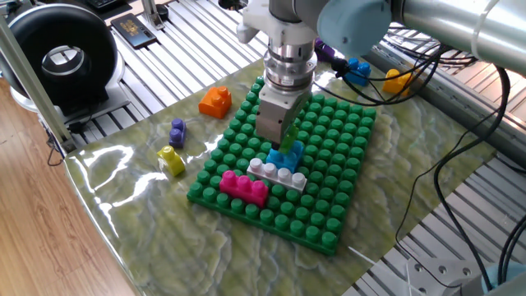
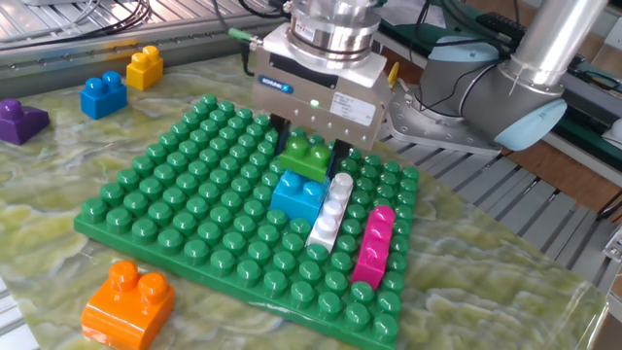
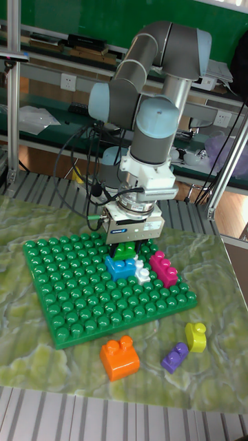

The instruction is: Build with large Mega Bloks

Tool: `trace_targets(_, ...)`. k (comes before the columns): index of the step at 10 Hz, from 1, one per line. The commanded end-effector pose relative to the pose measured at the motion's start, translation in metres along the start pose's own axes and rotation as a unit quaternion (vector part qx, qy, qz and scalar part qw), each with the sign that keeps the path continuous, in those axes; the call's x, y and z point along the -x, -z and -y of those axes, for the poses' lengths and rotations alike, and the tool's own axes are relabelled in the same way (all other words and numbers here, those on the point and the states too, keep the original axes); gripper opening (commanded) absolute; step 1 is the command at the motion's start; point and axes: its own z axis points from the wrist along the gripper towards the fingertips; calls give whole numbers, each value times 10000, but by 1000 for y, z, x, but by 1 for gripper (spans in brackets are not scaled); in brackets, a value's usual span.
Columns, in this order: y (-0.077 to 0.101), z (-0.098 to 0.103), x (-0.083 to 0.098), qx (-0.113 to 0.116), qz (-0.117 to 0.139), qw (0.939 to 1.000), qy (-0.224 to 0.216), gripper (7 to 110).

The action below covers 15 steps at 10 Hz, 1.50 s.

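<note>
Nearest in the other fixed view, an orange block (image 2: 127, 303) lies on the table (image 2: 466, 292) before the green baseplate (image 2: 165, 209). On the baseplate stand a magenta block (image 2: 373, 245), a white block (image 2: 330, 210) and a light blue block (image 2: 298, 191) side by side. Just above the light blue block, the gripper (image 2: 311, 156) is closed on a green block (image 2: 305, 154). Farther off lie a purple block (image 2: 19, 120), a blue block (image 2: 102, 94) and a yellow block (image 2: 144, 66).

Green baseplate (image 2: 185, 238) on marbled mat (image 1: 148, 238), perhaps plastic

Marbled table (image 1: 140, 238), green baseplate (image 1: 329, 230), loose bricks (image 1: 215, 102)
</note>
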Motion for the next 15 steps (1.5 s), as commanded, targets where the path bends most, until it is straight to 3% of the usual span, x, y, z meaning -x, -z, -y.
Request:
trace_targets(1, -6, 6, 11, 2, 234, 9993, 285, 7)
trace_targets(4, -6, 1, 21, 105, 402, 9991, 105, 7)
trace_targets(6, -7, 5, 18, 27, 322, 9995, 23, 7)
trace_targets(9, -11, -2, 8, 87, 145, 9998, -114, 7)
trace_targets(15, -13, -12, 17, 183, 178, 9994, -236, 7)
